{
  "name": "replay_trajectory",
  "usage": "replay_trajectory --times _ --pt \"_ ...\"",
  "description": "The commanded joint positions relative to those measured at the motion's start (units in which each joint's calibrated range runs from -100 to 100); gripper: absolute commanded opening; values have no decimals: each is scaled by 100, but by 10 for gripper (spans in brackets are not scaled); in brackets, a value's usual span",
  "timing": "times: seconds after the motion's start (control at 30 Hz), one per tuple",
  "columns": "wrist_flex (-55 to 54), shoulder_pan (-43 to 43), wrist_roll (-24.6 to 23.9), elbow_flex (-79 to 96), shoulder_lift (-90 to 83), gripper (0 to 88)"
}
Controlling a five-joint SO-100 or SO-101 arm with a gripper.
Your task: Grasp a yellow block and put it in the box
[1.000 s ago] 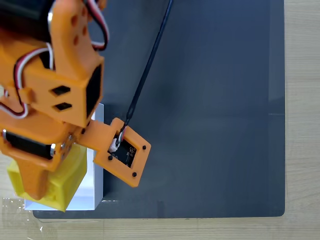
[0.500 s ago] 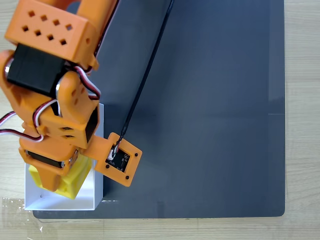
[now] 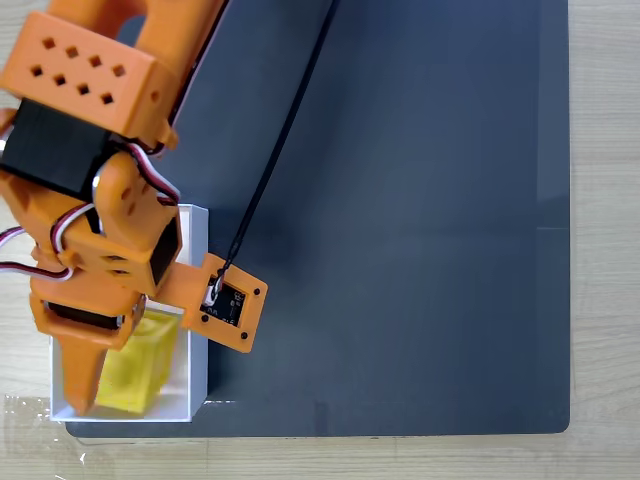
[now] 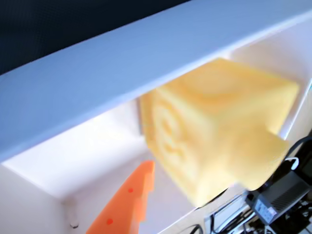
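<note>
The yellow block point(image 3: 140, 362) lies inside the white box point(image 3: 196, 330) at the lower left of the fixed view, and it looks blurred. My orange gripper point(image 3: 105, 385) reaches down into the box and is open; one finger point(image 3: 77, 385) stands left of the block with a gap between them. In the wrist view the yellow block point(image 4: 219, 131) shows its studded face below the box wall point(image 4: 122, 73). It sits apart from the orange finger point(image 4: 127, 202) at the bottom. The other finger is hidden.
A dark grey mat point(image 3: 420, 220) covers most of the wooden table point(image 3: 605, 240). The box sits at the mat's lower left corner. A black cable point(image 3: 280, 150) runs from the wrist camera mount point(image 3: 228, 305) to the top edge. My arm point(image 3: 90, 120) covers the upper left.
My gripper has sunk deeper into the box and its jaws have parted. The yellow block has left the fingers and now sits lower inside the box.
</note>
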Motion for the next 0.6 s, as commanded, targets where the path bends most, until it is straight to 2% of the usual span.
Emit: replay_trajectory --times 0.0,0.2,0.4,0.47,0.57 --pt "39 38 28 -354 -211 425" --pt "719 -97 -56 -254 -1177 423" --pt "1714 -332 -544 26 -2644 419" --pt "2028 -383 -706 442 -3262 380" --pt "2203 -501 -843 1510 -4364 246"
